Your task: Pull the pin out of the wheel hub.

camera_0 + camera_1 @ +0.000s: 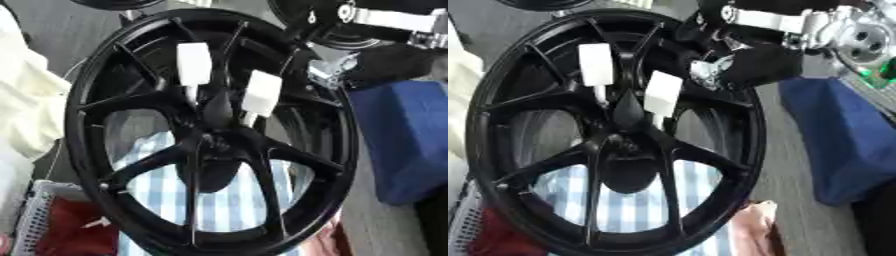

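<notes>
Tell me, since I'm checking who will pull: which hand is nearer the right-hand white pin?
Right. The right hand comes in from the upper right and sits at the wheel rim, just beside that white pin. The left hand shows in neither view.

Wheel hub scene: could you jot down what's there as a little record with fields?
Main object: black wheel hub, lying flat
Pins: two white-handled pins stuck in near the centre
Right hand: at the upper right rim, fingers unclear
Left hand: not visible
Beneath and beside: blue-and-white checked cloth, blue box
</notes>
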Controlling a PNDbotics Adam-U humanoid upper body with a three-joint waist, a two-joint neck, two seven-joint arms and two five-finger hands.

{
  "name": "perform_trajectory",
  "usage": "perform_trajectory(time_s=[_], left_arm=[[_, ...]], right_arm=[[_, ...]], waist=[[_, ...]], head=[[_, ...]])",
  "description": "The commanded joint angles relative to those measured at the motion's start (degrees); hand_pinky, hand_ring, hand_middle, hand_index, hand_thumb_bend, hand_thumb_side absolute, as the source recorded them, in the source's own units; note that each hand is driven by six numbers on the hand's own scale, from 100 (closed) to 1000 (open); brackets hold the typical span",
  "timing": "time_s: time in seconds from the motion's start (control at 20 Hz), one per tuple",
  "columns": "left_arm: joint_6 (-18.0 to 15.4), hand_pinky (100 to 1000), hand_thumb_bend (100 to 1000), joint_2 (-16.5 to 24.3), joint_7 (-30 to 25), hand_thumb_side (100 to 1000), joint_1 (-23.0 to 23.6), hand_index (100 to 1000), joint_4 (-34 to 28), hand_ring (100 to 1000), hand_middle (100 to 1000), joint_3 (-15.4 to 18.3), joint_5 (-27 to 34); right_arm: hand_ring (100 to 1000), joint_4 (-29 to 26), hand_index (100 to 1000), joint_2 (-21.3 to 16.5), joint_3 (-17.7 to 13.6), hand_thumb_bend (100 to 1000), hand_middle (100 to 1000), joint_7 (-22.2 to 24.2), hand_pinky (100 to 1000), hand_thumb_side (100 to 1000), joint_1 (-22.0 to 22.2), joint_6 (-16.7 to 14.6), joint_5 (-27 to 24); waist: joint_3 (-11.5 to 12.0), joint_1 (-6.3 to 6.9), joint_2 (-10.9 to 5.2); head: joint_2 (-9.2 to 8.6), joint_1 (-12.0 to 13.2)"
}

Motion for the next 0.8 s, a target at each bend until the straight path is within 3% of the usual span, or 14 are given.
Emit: perform_trajectory(time_s=[0.05,0.2,0.3,0.5,0.6,0.8], left_arm=[[0.04,608,118,0.69,0.26,832,-0.14,727,-1.25,814,599,0.56,0.10],[0.03,608,118,0.70,0.32,832,-0.10,727,-1.25,814,599,0.62,0.05],[0.04,608,118,0.69,0.40,833,-0.05,727,-1.25,814,599,0.69,0.02],[0.05,608,118,0.64,0.46,835,-0.07,727,-1.25,815,599,0.76,-0.05],[0.04,608,118,0.64,0.51,835,-0.06,727,-1.25,815,599,0.80,-0.07],[0.08,608,117,0.58,0.48,836,-0.08,727,-1.25,815,599,0.73,-0.07]], right_arm=[[842,-0.73,880,-0.11,0.17,100,841,0.11,858,761,-1.33,1.43,1.02],[844,-0.73,879,0.02,-0.14,100,838,0.18,860,772,-1.39,1.58,0.60],[850,-0.73,877,-0.16,-0.77,100,838,0.59,865,732,-1.26,0.21,-0.73],[861,-0.73,887,-0.68,-3.16,100,849,2.19,881,586,-1.40,-8.34,-4.56],[863,-0.49,888,-1.14,-4.56,100,852,3.11,882,576,-1.35,-11.80,-6.57],[862,-0.12,887,-1.29,-5.03,100,849,3.87,876,617,-1.58,-13.03,-7.20]], waist=[[-0.03,0.34,-1.49],[-0.06,0.32,-1.48],[-0.08,0.31,-1.43],[-0.14,0.35,-1.16],[-0.18,0.35,-1.01],[-0.18,0.33,-0.89]], head=[[0.47,0.34],[0.73,0.57],[0.83,0.66],[0.71,0.84],[0.52,0.93],[0.57,0.88]])
